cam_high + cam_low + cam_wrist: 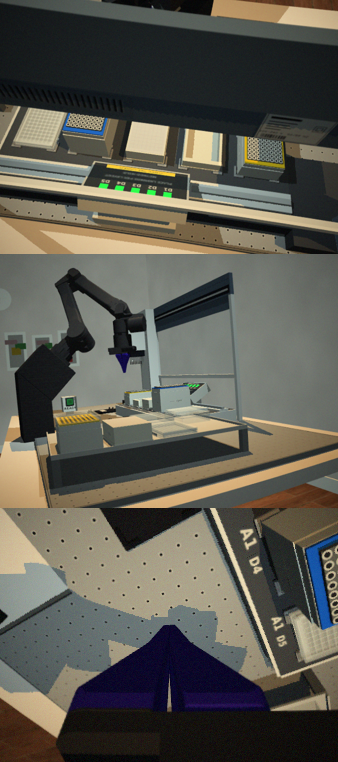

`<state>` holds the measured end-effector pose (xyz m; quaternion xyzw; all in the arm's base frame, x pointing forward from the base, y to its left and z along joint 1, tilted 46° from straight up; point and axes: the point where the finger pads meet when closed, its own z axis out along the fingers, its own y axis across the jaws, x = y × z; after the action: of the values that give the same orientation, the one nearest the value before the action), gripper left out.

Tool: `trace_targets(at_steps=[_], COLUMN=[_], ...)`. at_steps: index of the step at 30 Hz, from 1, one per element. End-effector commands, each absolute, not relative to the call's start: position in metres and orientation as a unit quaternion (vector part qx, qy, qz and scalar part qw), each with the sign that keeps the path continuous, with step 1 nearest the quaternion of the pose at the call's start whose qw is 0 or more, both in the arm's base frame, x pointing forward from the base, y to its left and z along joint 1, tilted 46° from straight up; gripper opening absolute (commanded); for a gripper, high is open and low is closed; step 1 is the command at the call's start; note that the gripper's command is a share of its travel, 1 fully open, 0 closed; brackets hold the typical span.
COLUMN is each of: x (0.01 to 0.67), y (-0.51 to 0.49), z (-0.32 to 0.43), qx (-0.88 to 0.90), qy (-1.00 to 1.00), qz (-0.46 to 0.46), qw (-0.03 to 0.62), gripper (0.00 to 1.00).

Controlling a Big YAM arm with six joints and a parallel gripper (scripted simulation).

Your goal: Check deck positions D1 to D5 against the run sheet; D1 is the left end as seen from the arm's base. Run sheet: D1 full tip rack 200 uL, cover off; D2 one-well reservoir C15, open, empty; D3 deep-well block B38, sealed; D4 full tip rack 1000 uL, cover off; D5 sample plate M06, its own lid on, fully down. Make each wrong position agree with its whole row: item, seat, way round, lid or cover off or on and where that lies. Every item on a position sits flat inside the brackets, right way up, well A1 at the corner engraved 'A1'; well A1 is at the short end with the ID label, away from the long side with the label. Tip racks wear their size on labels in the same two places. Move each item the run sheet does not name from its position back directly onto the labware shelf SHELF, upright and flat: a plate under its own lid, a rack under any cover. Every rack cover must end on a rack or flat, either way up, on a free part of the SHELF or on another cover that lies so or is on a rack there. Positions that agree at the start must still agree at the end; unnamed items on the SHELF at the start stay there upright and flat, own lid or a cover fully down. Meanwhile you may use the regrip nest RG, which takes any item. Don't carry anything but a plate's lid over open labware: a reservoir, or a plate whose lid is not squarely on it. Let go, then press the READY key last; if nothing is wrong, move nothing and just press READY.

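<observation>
My gripper (124, 370) is shut and empty, high above the perforated table in front of the deck; the wrist view shows its blue fingers (169, 628) together. On the deck, from right to left in the top view: a yellow tip rack (263, 151) uncovered at D1, an open reservoir (203, 148) at D2, a sealed deep-well block (147, 140) at D3, a blue tip rack (86, 124) uncovered at D4, and a lidded plate (39, 128) at D5. The wrist view shows the blue rack (324, 583), the plate corner (315, 639) and the engraved A1 marks. The READY key (68, 403) stands beside the arm's base.
The status panel (135, 178) shows five green lights. The gantry beam (163, 68) hides the deck's far side. On the shelf lie a yellow rack (77, 431), a beige box (127, 430) and clear covers (174, 426). A dark nest (145, 523) lies on the table.
</observation>
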<state>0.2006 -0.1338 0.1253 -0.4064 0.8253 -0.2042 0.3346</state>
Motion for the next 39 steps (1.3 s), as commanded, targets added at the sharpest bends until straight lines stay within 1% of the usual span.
trace_targets(at_steps=[1,12,39], x=[0.199,0.199,0.213], y=[-0.129,-0.129,-0.015], z=[0.121,0.121,0.128], qx=[-0.401,-0.401,-0.583], qy=[0.831,0.831,0.715], qz=[-0.193,-0.193,-0.265], qw=[0.335,0.335,0.281], gripper=[0.0,0.0,0.0])
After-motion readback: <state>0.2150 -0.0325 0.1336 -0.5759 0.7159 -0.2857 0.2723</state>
